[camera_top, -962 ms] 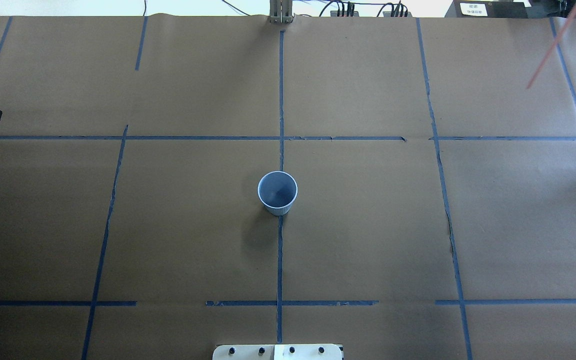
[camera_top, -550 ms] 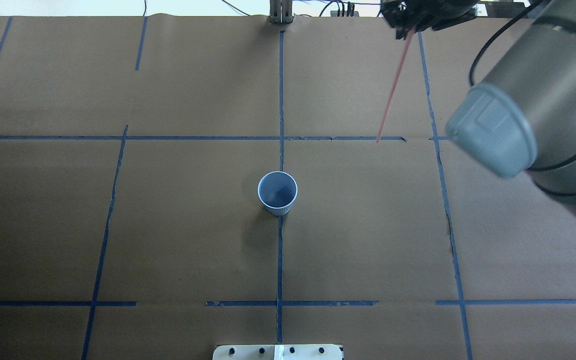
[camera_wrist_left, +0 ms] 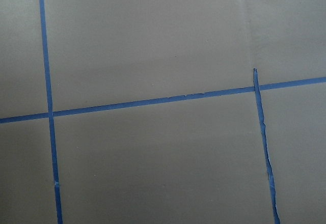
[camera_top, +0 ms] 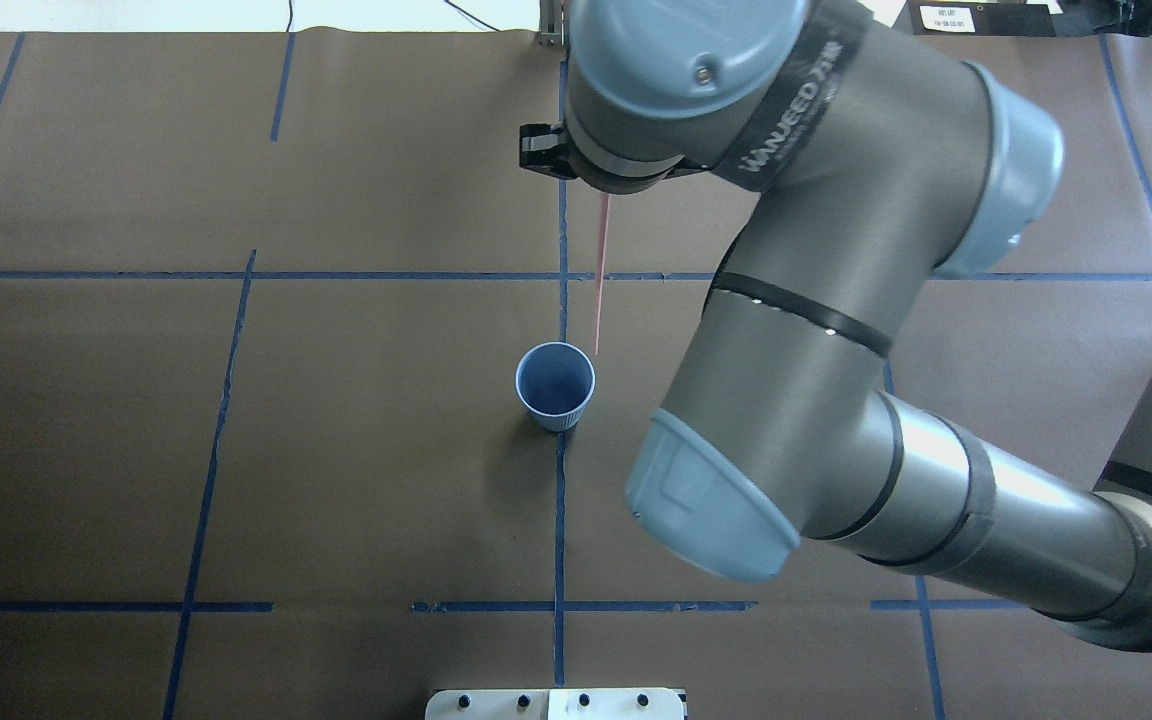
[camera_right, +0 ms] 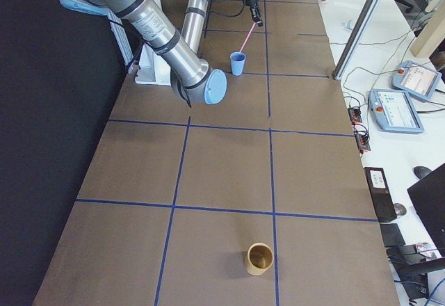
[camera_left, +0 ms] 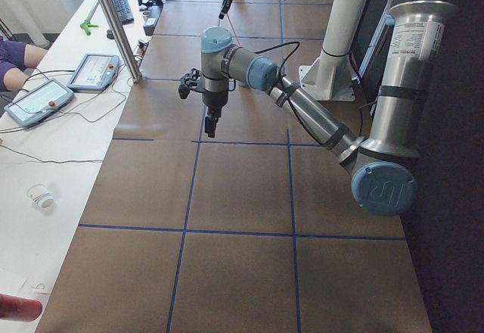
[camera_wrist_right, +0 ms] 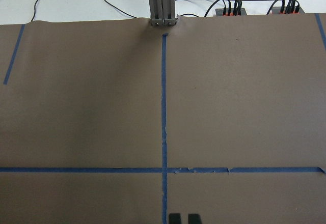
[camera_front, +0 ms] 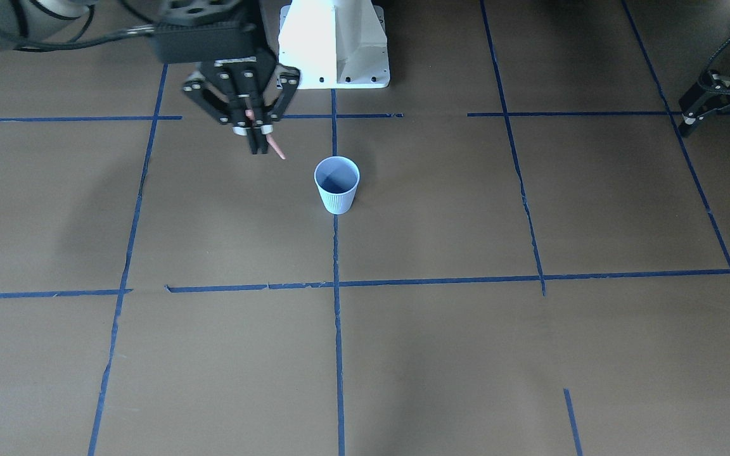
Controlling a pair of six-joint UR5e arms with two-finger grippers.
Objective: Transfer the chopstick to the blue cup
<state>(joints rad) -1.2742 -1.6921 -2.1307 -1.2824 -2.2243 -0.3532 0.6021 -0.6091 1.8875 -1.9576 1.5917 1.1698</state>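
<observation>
The blue cup (camera_top: 555, 385) stands upright at the table's centre and also shows in the front-facing view (camera_front: 337, 183). My right gripper (camera_front: 255, 147) is shut on one pinkish-red chopstick (camera_top: 600, 280), which hangs slanted below it. In the overhead view the stick's lower end sits just beside the cup's far right rim, outside the cup. From the right side the chopstick (camera_right: 247, 39) ends just above the cup (camera_right: 238, 63). My left gripper (camera_front: 720, 128) is open and empty at the table's far left edge, away from the cup.
A tan cup (camera_right: 260, 258) stands on the table far off on my right. The white robot base (camera_front: 334, 44) is behind the blue cup. My right arm's elbow (camera_top: 816, 400) spans the table's right half.
My right arm has swung in from the far right to the centre with the chopstick. Its lower end has come from the right back area to the cup's rim. My left gripper has left the overhead view.
</observation>
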